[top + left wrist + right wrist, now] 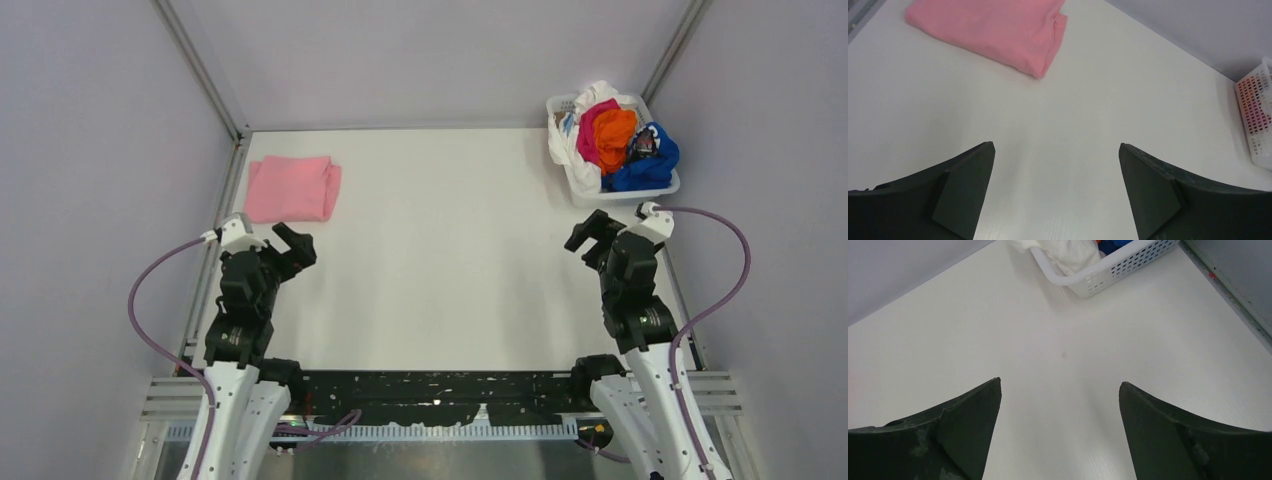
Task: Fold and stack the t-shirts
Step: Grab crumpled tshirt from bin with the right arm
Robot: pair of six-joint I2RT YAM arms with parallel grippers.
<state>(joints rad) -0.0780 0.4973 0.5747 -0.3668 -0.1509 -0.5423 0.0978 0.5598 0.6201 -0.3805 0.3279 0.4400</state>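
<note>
A folded light pink t-shirt [292,187] lies at the far left of the table; it also shows in the left wrist view [993,27]. Crumpled t-shirts fill the white mesh basket [662,190] at the far right: white [592,98], magenta [592,125], orange [615,135] and royal blue [650,165]. My left gripper [295,245] is open and empty, just near of the pink shirt, jaws wide over bare table [1057,150]. My right gripper [592,232] is open and empty, near and left of the basket [1128,265], jaws wide [1060,387].
The white table [450,260] is walled by grey panels, with metal rails along the left and right edges. A black strip with cables runs along the near edge between the arm bases.
</note>
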